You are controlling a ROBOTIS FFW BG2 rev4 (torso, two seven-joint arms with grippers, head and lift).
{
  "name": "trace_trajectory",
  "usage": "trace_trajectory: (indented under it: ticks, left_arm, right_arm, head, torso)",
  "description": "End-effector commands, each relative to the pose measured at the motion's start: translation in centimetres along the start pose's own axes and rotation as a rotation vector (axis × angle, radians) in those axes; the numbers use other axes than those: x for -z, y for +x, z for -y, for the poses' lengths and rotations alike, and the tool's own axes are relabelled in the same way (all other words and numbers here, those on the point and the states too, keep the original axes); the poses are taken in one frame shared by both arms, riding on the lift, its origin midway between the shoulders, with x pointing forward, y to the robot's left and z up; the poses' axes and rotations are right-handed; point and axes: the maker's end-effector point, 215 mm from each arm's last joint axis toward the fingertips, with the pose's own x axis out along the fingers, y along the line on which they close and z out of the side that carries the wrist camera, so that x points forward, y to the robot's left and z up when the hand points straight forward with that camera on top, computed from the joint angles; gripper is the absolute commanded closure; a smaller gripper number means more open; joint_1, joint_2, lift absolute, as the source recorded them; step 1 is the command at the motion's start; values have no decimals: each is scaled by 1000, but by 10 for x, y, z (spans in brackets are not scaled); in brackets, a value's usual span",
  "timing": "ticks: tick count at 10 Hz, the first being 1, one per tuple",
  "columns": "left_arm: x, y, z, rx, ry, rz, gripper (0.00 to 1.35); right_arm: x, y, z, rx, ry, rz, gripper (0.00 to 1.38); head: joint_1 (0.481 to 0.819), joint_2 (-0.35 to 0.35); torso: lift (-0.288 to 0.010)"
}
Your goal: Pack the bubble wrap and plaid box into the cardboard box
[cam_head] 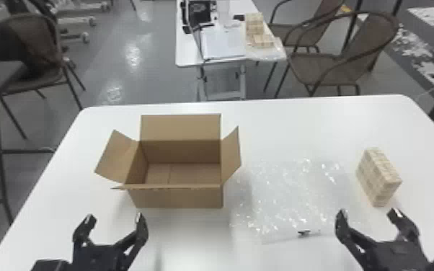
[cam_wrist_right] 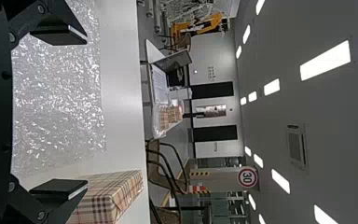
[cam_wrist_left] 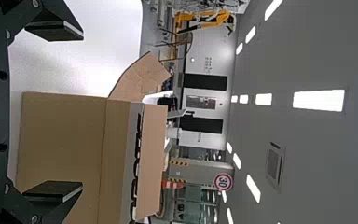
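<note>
table [cam_head: 299, 122], carton [cam_head: 176, 197], bubble wrap [cam_head: 284, 194], plaid box [cam_head: 376, 176]

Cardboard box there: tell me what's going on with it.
Nothing is being handled. The cardboard box stands open, and the left pincer is open in front of it. To its right, the bubble wrap lies spread on the table, the plaid box stands farther right, and the right pincer is open near both. Neither is packed yet.

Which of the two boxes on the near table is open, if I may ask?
The cardboard box, left of the bubble wrap: its flaps are spread apart, whereas the plaid box is closed.
</note>
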Motion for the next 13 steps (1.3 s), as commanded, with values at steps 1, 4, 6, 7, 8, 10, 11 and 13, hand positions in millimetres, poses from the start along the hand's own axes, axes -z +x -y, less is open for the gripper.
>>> trace_trajectory:
  ticks: [1, 4, 6, 7, 8, 10, 11, 13]
  left_arm:
    - [-1, 2, 0, 2, 0, 4, 167]
    - [-4, 6, 4, 15, 0, 12, 167]
    - [-3, 5, 3, 16, 2, 10, 167]
    - [-3, 5, 4, 18, 2, 9, 167]
    - [-3, 4, 4, 17, 1, 9, 167]
    - [-5, 2, -5, 1, 1, 15, 167]
    - [-9, 2, -14, -24, -13, 24, 167]
    - [-30, 7, -45, -71, 19, 36, 167]
  right_arm:
    - [-1, 2, 0, -1, 1, 3, 202]
    - [0, 3, 0, -3, 6, 4, 202]
    - [-1, 3, 0, -4, 9, 4, 202]
    - [0, 3, 0, -3, 9, 2, 202]
    - [1, 3, -1, -2, 13, 2, 202]
    - [3, 3, -2, -6, 17, -1, 202]
    - [3, 3, -2, -8, 17, -1, 202]
    - [4, 2, -2, -7, 19, -4, 202]
  head:
    - [695, 86]
    - [695, 84]
    - [695, 81]
    - [695, 81]
    - [695, 81]
    - [695, 83]
    - [695, 89]
    - [695, 115]
  torso:
    - [-122]
    - [-122]
    - [-122]
    - [-122]
    - [-122]
    - [-122]
    - [-122]
    - [-122]
